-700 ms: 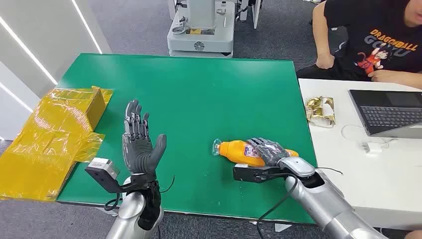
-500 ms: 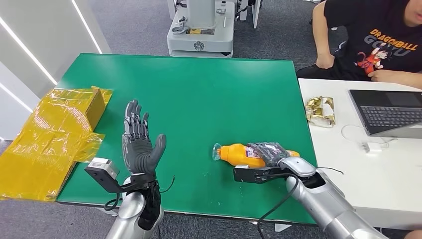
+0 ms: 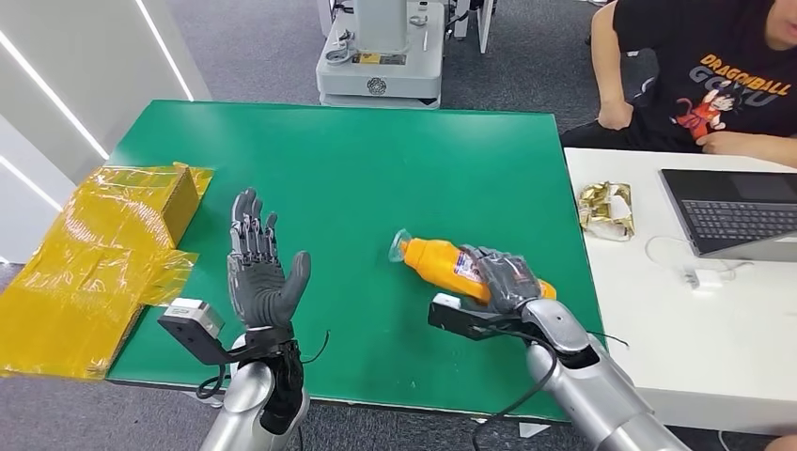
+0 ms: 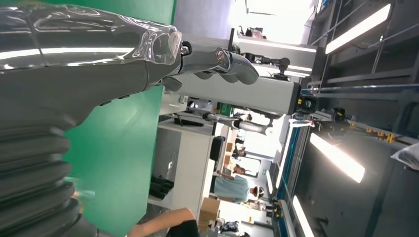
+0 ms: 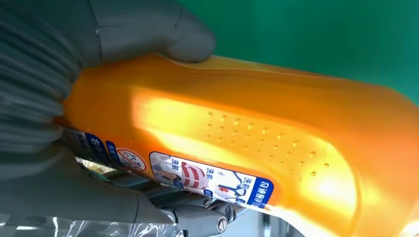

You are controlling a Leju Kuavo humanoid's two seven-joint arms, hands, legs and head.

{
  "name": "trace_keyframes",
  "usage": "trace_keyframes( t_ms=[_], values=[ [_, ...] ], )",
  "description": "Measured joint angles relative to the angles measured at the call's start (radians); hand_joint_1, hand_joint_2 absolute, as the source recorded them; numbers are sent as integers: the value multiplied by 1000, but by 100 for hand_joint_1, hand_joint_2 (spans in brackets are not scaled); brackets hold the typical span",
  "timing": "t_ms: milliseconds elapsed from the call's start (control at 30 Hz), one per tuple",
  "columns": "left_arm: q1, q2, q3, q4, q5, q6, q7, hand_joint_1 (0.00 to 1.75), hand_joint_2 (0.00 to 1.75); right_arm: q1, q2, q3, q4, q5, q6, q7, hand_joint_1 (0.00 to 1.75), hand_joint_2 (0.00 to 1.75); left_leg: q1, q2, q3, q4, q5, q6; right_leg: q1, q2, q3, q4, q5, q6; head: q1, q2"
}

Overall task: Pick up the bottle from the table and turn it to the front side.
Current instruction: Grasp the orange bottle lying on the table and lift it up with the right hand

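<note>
An orange bottle (image 3: 442,260) with a clear cap and a blue-and-white label is in the grip of my right hand (image 3: 503,279), tilted with its cap end raised and pointing left over the green table (image 3: 376,178). In the right wrist view the bottle (image 5: 257,148) runs across the frame, with my thumb (image 5: 148,24) on one side and my fingers (image 5: 188,210) under the label side. My left hand (image 3: 256,272) is held upright near the table's front left, fingers spread, holding nothing. In the left wrist view the hand (image 4: 148,54) shows against the table.
A yellow plastic-wrapped box (image 3: 113,244) lies at the table's left edge. A white table (image 3: 658,310) on the right carries a laptop (image 3: 738,211), a cable and a gold wrapper (image 3: 604,209). A person (image 3: 714,75) sits behind it. A robot base (image 3: 381,56) stands beyond the far edge.
My right hand has closed around the bottle and lifted it off the table, swinging the cap end up and to the left. The left hand has barely shifted.
</note>
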Motion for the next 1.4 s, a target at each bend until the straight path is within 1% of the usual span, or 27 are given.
trace_keyframes(
  t_ms=[100, 200, 367, 433, 600, 700, 833, 967, 1100, 1200, 1300, 1400],
  values=[
    [0, 0, 0, 0, 1, 7, -1, 0, 175, 28, 39, -46, -40, -6, -86, -5, 175, 175, 0, 0, 0, 0, 0, 0, 0, 0, 0, 0, 0, 0, 0, 0],
    [0, -2, 0, 0, 1, 12, -1, 0, 175, 66, 70, -89, -86, -21, -160, -36, 175, 175, 0, -1, -1, 0, 0, 0, 0, -1, 0, 0, 0, 0, 0, 0],
    [0, -10, 0, 1, 8, 12, -3, 0, 175, 149, 116, -146, -171, -63, -327, -165, 175, 175, 0, 0, -1, 0, 0, 0, 0, -1, 0, -1, 0, 0, 0, 0],
    [0, -13, 0, 3, 11, 2, -1, 0, 175, 190, 134, -164, -209, -69, -362, -191, 175, 175, 0, 0, -1, 0, 0, 0, 0, -1, 0, -1, 0, 0, 0, 0],
    [0, -21, -2, 10, 13, -14, 7, 0, 175, 264, 160, -189, -278, -70, -362, -193, 175, 175, 0, 0, -1, 0, 0, 0, 0, 0, -1, -1, 0, 0, 0, 0],
    [-5, -24, -5, 15, 15, -39, 26, 0, 175, 285, 166, -202, -302, -73, -327, -182, 175, 175, 0, 0, -1, 0, 0, 0, 0, 0, -1, -1, 0, 0, 0, 0],
    [-59, -23, -16, 34, 19, -131, 82, 0, 175, 298, 174, -203, -310, -50, -265, -174, 175, 175, 0, 0, -1, 0, 0, 0, 0, 0, -1, 0, 0, 0, 0, 0],
    [-105, -23, -20, 52, 18, -177, 111, 0, 175, 301, 179, -200, -310, 19, -242, -133, 175, 175, 0, 0, -1, 0, 0, 0, 0, 0, -1, 0, 0, 0, 0, 0],
    [-126, -21, -21, 62, 19, -205, 124, 0, 175, 304, 179, -194, -312, 45, -224, -123, 175, 175, 0, 0, -1, 0, 0, 0, 0, 0, -1, 0, 0, 0, 0, 0],
    [-136, -19, -22, 71, 20, -234, 144, 0, 175, 304, 179, -189, -314, 55, -205, -138, 175, 175, 0, 0, -1, 0, 0, 0, 0, 0, -1, 0, 0, 0, 0, 0],
    [-153, -17, -24, 95, 25, -291, 179, 0, 175, 302, 179, -175, -315, 62, -188, -182, 175, 175, 0, 0, -1, 0, 0, 0, 0, 0, -1, 0, 0, 0, 0, 0],
    [-164, -17, -24, 117, 27, -307, 187, 0, 175, 301, 179, -167, -316, 63, -185, -197, 175, 175, 0, 0, -1, 0, 0, 0, 0, 0, -1, 0, 0, 0, 0, 0]
  ],
)
